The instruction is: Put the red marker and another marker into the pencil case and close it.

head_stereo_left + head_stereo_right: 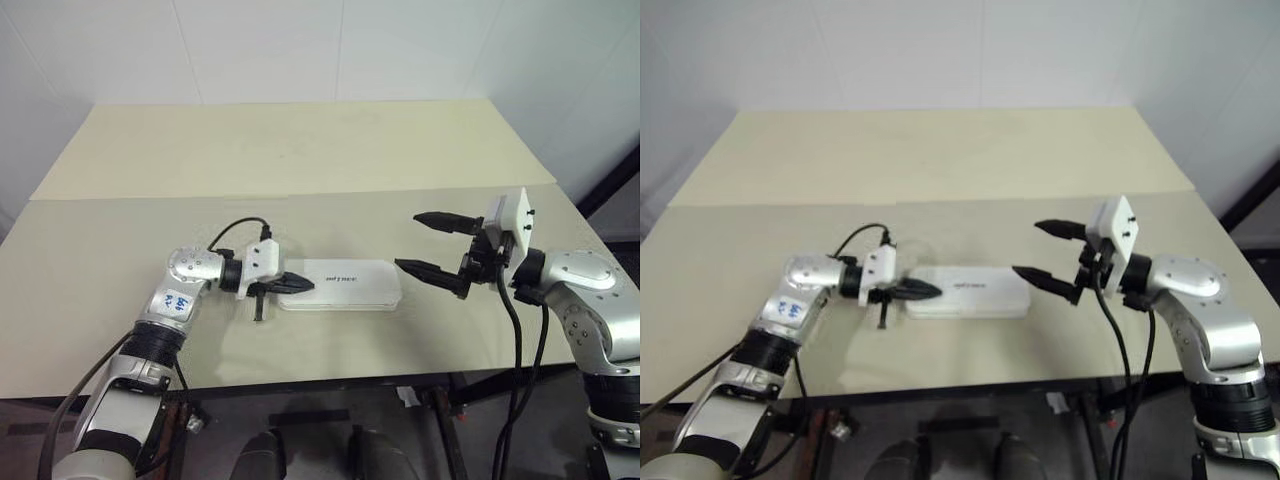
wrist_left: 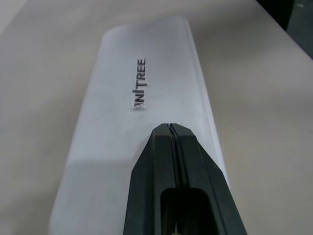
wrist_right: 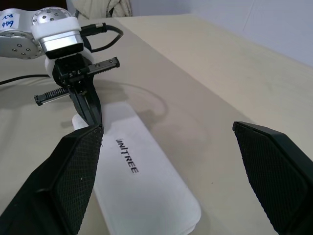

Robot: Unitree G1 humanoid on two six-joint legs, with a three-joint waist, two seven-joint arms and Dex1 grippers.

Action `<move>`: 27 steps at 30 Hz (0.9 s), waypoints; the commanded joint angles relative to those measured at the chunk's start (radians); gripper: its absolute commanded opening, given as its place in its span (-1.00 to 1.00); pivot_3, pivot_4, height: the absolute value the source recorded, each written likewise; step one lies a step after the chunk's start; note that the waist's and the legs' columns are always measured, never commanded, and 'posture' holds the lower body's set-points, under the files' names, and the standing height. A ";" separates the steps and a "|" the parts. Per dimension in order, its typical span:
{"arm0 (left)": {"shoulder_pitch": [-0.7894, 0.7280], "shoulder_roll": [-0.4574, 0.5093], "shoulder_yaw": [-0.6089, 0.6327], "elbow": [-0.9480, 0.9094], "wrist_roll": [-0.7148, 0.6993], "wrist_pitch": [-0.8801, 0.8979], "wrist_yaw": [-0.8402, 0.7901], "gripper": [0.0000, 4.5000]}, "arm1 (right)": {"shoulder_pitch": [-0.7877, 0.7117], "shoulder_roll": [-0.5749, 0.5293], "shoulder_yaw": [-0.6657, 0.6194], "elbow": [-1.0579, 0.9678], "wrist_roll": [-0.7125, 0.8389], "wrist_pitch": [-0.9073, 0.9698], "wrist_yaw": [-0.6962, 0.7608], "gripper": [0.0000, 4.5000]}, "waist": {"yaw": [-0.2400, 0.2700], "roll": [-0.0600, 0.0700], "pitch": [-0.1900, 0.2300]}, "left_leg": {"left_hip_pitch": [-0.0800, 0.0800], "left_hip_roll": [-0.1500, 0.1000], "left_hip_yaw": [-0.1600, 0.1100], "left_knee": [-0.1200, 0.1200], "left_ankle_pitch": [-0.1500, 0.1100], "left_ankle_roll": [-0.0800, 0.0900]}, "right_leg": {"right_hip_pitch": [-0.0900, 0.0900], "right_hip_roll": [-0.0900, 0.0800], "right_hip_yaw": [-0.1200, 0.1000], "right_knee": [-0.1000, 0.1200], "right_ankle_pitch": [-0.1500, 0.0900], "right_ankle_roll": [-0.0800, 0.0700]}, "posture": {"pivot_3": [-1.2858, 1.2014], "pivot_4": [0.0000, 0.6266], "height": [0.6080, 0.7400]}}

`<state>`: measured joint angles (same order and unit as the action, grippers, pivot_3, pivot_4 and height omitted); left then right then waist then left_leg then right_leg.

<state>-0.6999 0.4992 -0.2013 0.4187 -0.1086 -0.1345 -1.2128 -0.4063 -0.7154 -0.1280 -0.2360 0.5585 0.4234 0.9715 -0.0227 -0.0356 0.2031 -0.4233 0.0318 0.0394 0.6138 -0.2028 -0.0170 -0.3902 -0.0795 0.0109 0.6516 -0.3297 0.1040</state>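
Note:
The white pencil case [image 1: 345, 284] lies flat on the table with its lid down and the dark "UNITREE" lettering [image 2: 140, 90] facing up. My left gripper [image 1: 305, 285] is shut with nothing in it. Its tips rest low over the lid at the case's left end, as the left wrist view shows for the same gripper [image 2: 170, 128]. My right gripper [image 1: 408, 241] hovers wide open just off the case's right end, pointing toward it, with nothing between its fingers [image 3: 73, 171]. The red marker and the other marker are out of view.
The beige table [image 1: 120, 260] has a lighter panel [image 1: 300, 145] across its back half. White walls stand behind and to the sides. The table's front edge [image 1: 330, 380] runs just below the arms.

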 commanded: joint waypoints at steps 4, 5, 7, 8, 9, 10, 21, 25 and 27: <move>0.005 -0.004 -0.066 0.011 0.092 -0.002 0.030 -0.99 | 0.021 -0.010 -0.050 -0.070 0.030 0.007 -0.029 1.00 | 0.000 0.000 0.000 | 0.001 0.000 0.000 0.000 0.000 0.000 | 0.002 0.000 0.000 0.000 0.000 0.000 | 0.03 -0.52 1.00; 0.008 -0.003 -0.072 0.006 0.099 0.004 0.032 -0.99 | 0.023 -0.010 -0.051 -0.072 0.031 0.008 -0.032 1.00 | 0.000 0.000 0.000 | 0.002 0.000 0.000 0.000 0.000 0.000 | 0.002 0.000 0.000 0.000 0.000 0.000 | 0.03 -0.52 1.00; 0.014 0.004 -0.079 -0.017 0.105 0.030 0.036 -0.99 | 0.024 -0.009 -0.049 -0.074 0.030 0.006 -0.036 1.00 | 0.000 0.000 0.000 | 0.003 0.000 -0.001 0.000 0.000 0.000 | 0.003 0.000 -0.001 0.000 0.000 0.000 | 0.03 -0.52 1.00; 0.016 0.004 -0.071 -0.032 0.093 0.048 0.038 -0.99 | 0.024 -0.008 -0.047 -0.075 0.030 0.005 -0.038 1.00 | 0.000 0.000 0.000 | 0.003 0.000 -0.001 0.000 0.000 0.000 | 0.004 -0.001 -0.001 0.000 0.000 0.000 | 0.03 -0.52 1.00; 0.018 0.000 -0.052 -0.052 0.063 0.074 0.039 -0.99 | 0.024 -0.008 -0.046 -0.075 0.031 0.005 -0.039 1.00 | 0.000 0.000 0.000 | 0.003 0.000 -0.002 0.000 0.000 0.000 | 0.004 -0.001 -0.001 -0.001 0.000 0.000 | 0.03 -0.52 1.00; 0.017 -0.001 -0.026 -0.072 0.028 0.098 0.036 -0.99 | 0.023 -0.007 -0.044 -0.074 0.030 0.003 -0.039 1.00 | 0.000 0.000 0.000 | 0.003 0.000 -0.002 0.000 0.000 0.000 | 0.004 -0.001 -0.001 -0.001 0.000 0.000 | 0.03 -0.52 1.00; -0.004 0.141 0.237 -0.211 -0.281 0.295 -0.079 -0.75 | -0.015 -0.028 -0.043 -0.020 0.043 -0.008 0.025 1.00 | -0.007 0.000 0.000 | 0.000 0.001 -0.003 -0.001 0.000 0.000 | -0.001 0.001 0.000 -0.001 0.000 0.000 | 0.03 -0.52 1.00; 0.046 0.207 0.293 -0.253 -0.320 0.341 -0.080 -0.17 | -0.032 -0.051 -0.047 0.007 0.030 -0.019 0.054 1.00 | -0.005 0.000 0.000 | 0.000 0.001 -0.002 -0.001 0.000 0.000 | 0.000 0.000 0.000 -0.001 0.000 0.000 | 0.03 -0.52 1.00; 0.074 0.231 0.334 -0.268 -0.334 0.352 -0.060 0.10 | -0.041 -0.057 -0.049 0.012 0.029 -0.021 0.061 1.00 | -0.003 0.000 0.000 | 0.000 0.000 -0.003 -0.001 0.000 0.000 | 0.000 0.000 0.000 -0.001 0.000 0.000 | 0.03 -0.52 1.00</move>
<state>-0.6333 0.7096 0.0859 0.1905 -0.4135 0.2096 -1.2836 -0.4278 -0.7510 -0.1382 -0.2198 0.5790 0.4205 1.0221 -0.0256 -0.0355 0.2033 -0.4234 0.0323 0.0365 0.6131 -0.2032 -0.0168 -0.3903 -0.0801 0.0108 0.6499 -0.3296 0.1038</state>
